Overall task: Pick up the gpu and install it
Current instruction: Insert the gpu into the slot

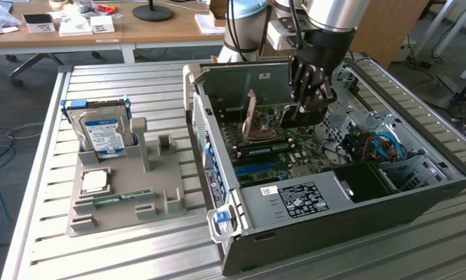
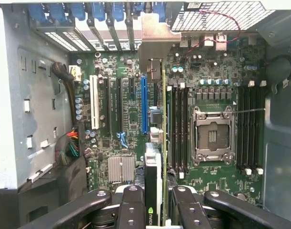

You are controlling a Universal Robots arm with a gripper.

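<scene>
My gripper (image 1: pixel 309 100) hangs inside the open computer case (image 1: pixel 420 192), shut on the gpu (image 1: pixel 301 118), a dark flat card held upright over the motherboard (image 1: pixel 295 149). In the wrist view the gpu (image 2: pixel 154 167) shows edge-on between my two black fingers (image 2: pixel 131 207), with my gripper (image 2: pixel 157 210) clamped on its sides. Its silvery end bracket (image 2: pixel 157 40) reaches toward the rear slot openings of the case. The card's edge runs between the blue slot (image 2: pixel 144 105) and the memory slots (image 2: pixel 178 129). Whether it touches the board I cannot tell.
An open CPU socket (image 2: pixel 212 136) lies beside the memory slots and a finned heatsink (image 2: pixel 120 168) lies near my fingers. On the exterior view's left a grey fixture (image 1: pixel 151 192) holds a silver hard drive (image 1: pixel 100 133), a chip (image 1: pixel 93 181) and a green memory stick (image 1: pixel 114 198).
</scene>
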